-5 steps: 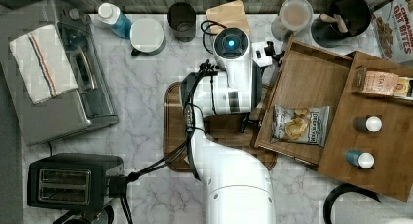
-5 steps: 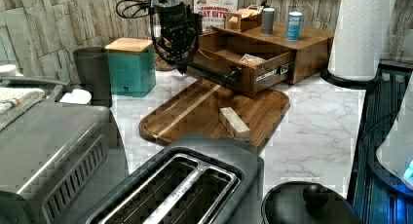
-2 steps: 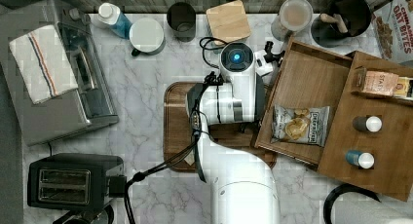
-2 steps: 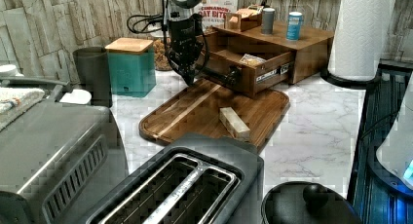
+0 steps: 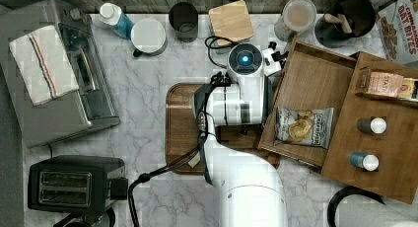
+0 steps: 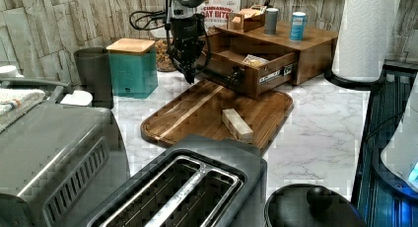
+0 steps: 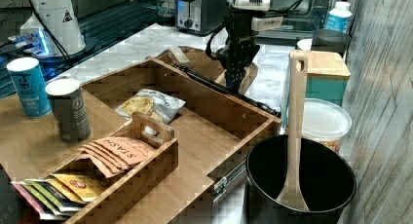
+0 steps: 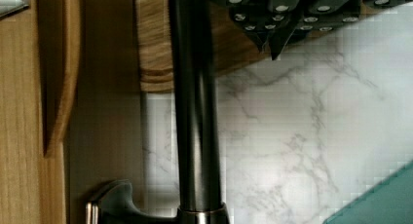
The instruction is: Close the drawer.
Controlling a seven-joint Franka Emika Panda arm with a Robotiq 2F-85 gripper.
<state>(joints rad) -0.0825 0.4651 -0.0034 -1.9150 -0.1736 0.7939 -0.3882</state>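
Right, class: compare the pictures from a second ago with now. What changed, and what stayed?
The gripper has come down and shifted toward the left view's right, nearer the front of the drawer. It grips nothing. The drawer stays open with the chip bag inside; the cutting board and wooden block have not moved.

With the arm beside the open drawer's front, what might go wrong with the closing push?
1. The gripper hangs roughly mid-front of the brown wooden drawer, but an off-centre push may skew and jam it.
2. The fingertips might slip off the dark metal bar handle.
3. The crinkly chip bag inside could slide.
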